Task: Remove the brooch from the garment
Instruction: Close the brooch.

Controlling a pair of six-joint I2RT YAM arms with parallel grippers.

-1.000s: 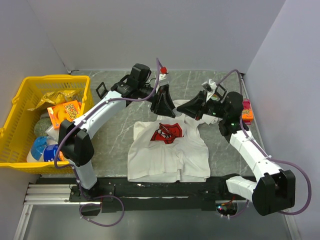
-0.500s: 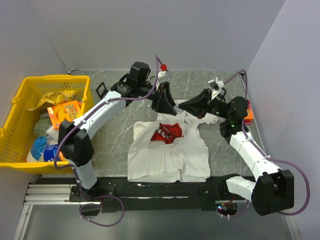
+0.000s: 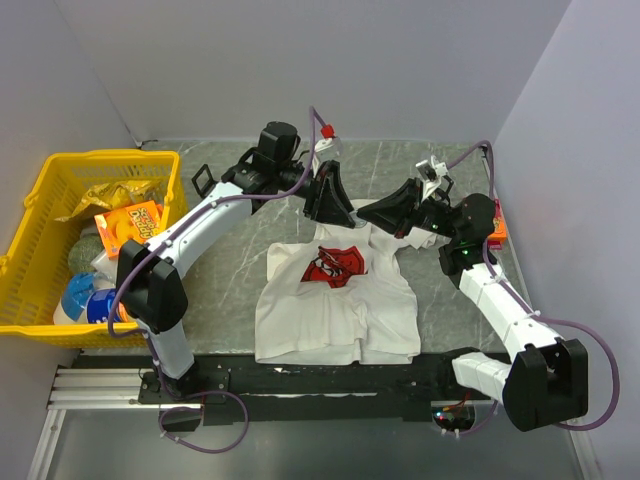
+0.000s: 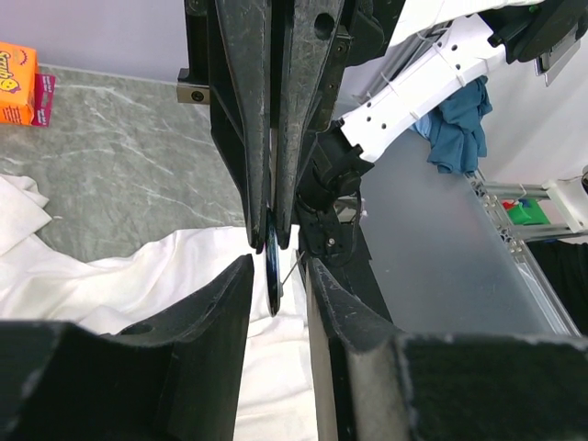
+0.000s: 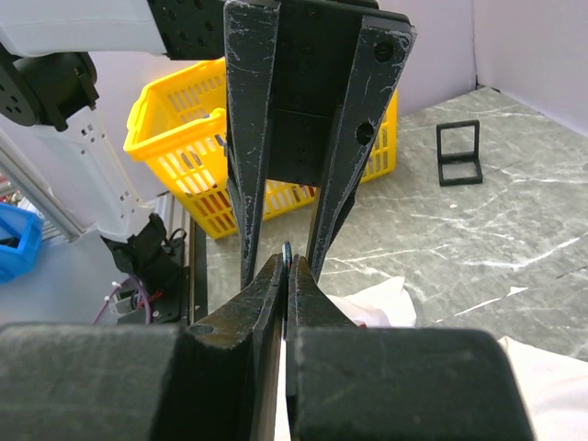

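You are working on a grey marbled worktop (image 3: 230,270) closed in by pale walls. The garment (image 3: 335,310) lies flat just beyond the arm bases, its red print (image 3: 335,265) facing up. Over the garment's collar, at its far end, the two claws meet tip to tip. Your right claw (image 5: 287,271) is pressed together on the brooch (image 4: 273,241), a thin dark disc seen edge-on. Your left claw (image 4: 277,276) is spread, one finger on each side of that disc, and neither finger visibly touches it. Whether the pin has come clear of the garment cannot be told, and a fine wire shows just beside the disc above the white cloth. If the pin is caught, pulling away will drag the collar up with it, since nothing holds the garment down, and the cloth may snag or tear. Closing the left claw here risks biting the right claw's fingers instead of the disc, because the gap is crowded. Such a slim edge could also twist or slip loose during a handover and drop into the folds of the garment. Far left of the garment stands the yellow basket (image 3: 40,200), well clear.
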